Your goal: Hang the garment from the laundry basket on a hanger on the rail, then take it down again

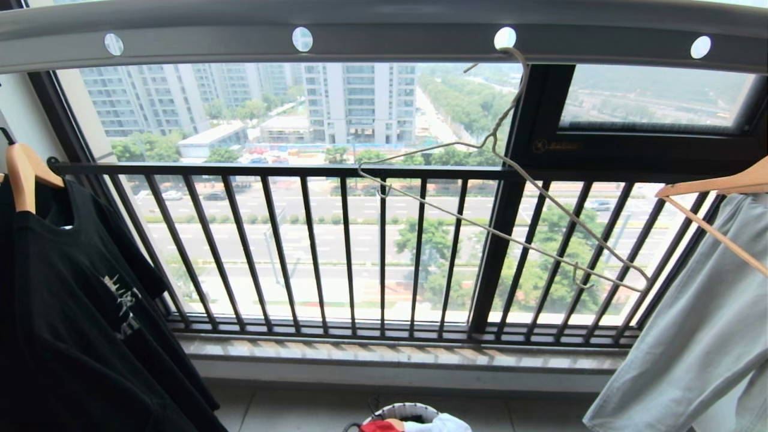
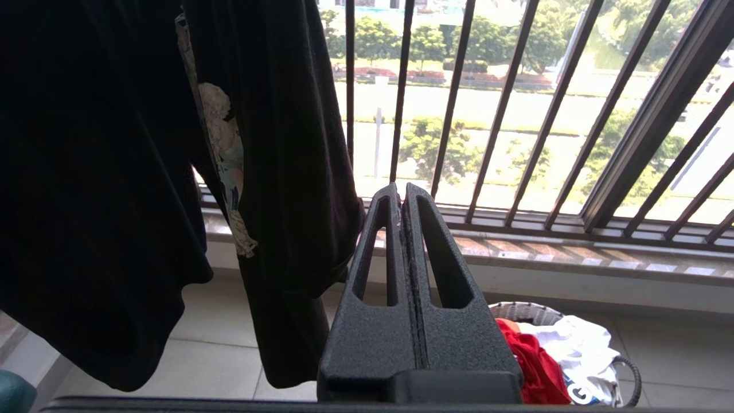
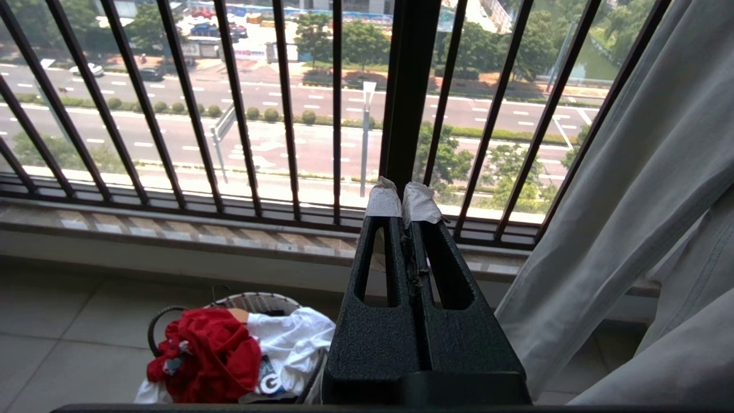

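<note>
- The rail (image 1: 384, 36) is the largest thing in the head view: a long grey-white bar that runs from left to right overhead, with a row of round white holes.
- The black barred window railing (image 1: 360, 252) stands behind and below it, on the far side of a pale stone sill (image 1: 396, 354), with a street and tower blocks beyond the glass.
- A black T-shirt (image 1: 78, 324) hangs at the far left on a light wooden hanger (image 1: 24, 174).
- A pale grey-blue garment (image 1: 696, 336) hangs at the far right on another wooden hanger (image 1: 720, 186).
- The hanger (image 1: 510, 198), thin white wire, hangs bare and tilted, its long hook caught in one of the rail's holes right of centre, between the two hung clothes.
- The laundry basket (image 3: 252, 301) sits on the tiled floor (image 3: 69, 321) near the sill, low in the middle of the scene.
- The garment (image 3: 209, 355) lies crumpled in the basket, red, on its left side, beside a white cloth (image 3: 292, 338) that shares the basket.
- The left gripper (image 2: 401, 198) has its fingers pressed together on nothing; it sits just right of the black T-shirt, with the basket farther off to its right.
- The right gripper (image 3: 402, 198) is likewise pressed together and empty, its tips wrapped in white tape, just left of the pale grey-blue garment, with the basket farther off to its left.
</note>
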